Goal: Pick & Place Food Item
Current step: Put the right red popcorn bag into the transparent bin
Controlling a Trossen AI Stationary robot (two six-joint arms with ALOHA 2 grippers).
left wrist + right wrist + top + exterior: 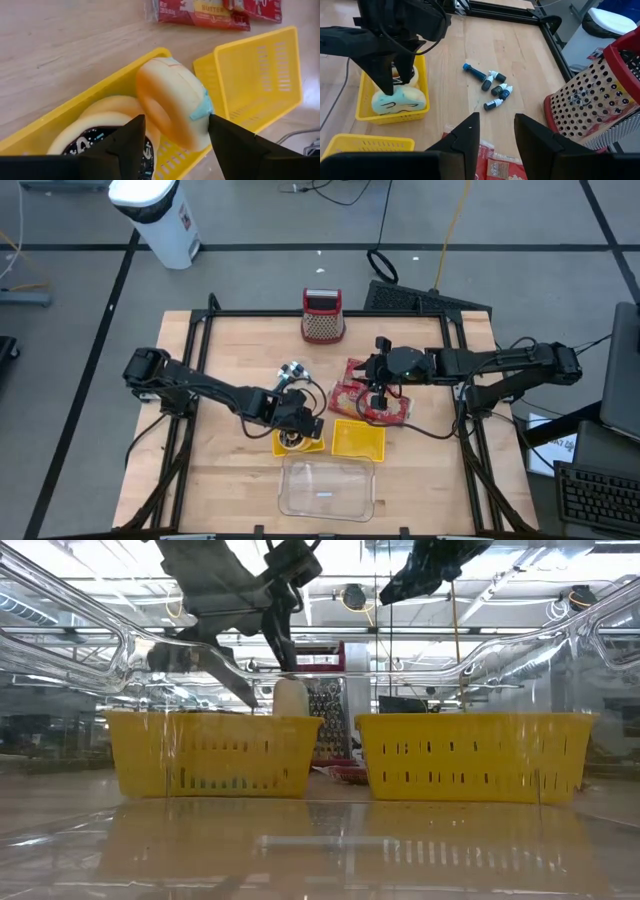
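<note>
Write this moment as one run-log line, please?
left gripper: open around donut, over left yellow basket | right gripper: open, empty, above snack packets | right yellow basket: empty

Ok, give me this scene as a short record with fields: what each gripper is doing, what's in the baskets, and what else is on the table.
left gripper: over the left yellow basket, fingers either side of an upright pale donut
left basket contents: two more donuts lying flat, one dark-topped
right gripper: empty, above the red snack packets
right yellow basket: empty
clear container: at the near table edge
also on table: red grater, small dropper bottles
</note>
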